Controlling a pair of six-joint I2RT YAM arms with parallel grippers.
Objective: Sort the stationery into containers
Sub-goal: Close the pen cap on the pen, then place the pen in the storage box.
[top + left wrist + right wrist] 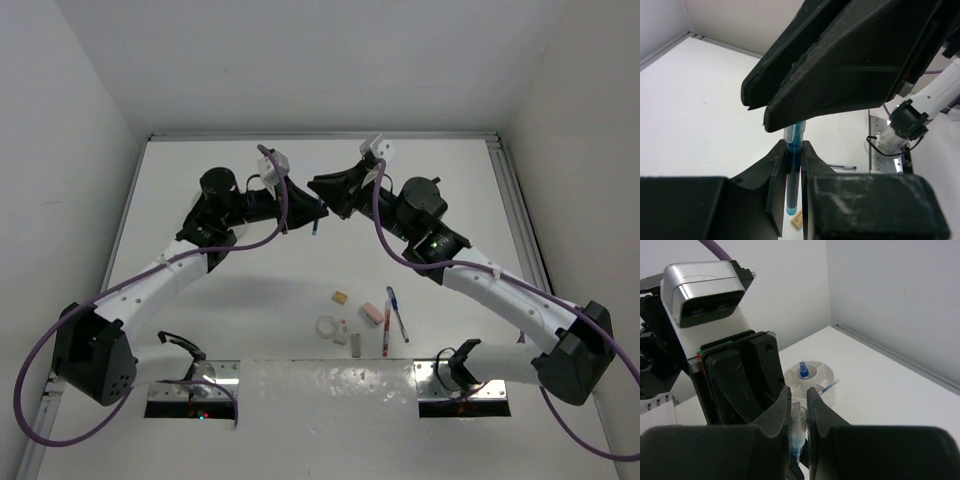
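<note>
Step in hand: a mid-air handover of a blue pen (316,224) at the far centre of the tabletop (240,300). The left end effector (793,150) is clenched on the pen's barrel. The right end effector (799,402) has its fingers pressed against the upper part of the same pen, so both appear to be grasping it. The container, a round white tub (822,397) with dividers, stands well to the left of the meeting point. It already holds a blue-capped bottle (803,371) at its centre and another pen in a side compartment. The top view shows the tub only in part. The next move calls for one end effector to release while the other carries the pen over a free compartment and lowers it clear of the dividers. Simultaneous pulling by both arms could bend or drop the pen. The side walls are well apart from both arms and open tabletop surrounds the tub. Unsorted near the bases are a tan block (341,297), tape ring (327,326), pink eraser (371,313), red pen (387,335) and another blue pen (398,313).
</note>
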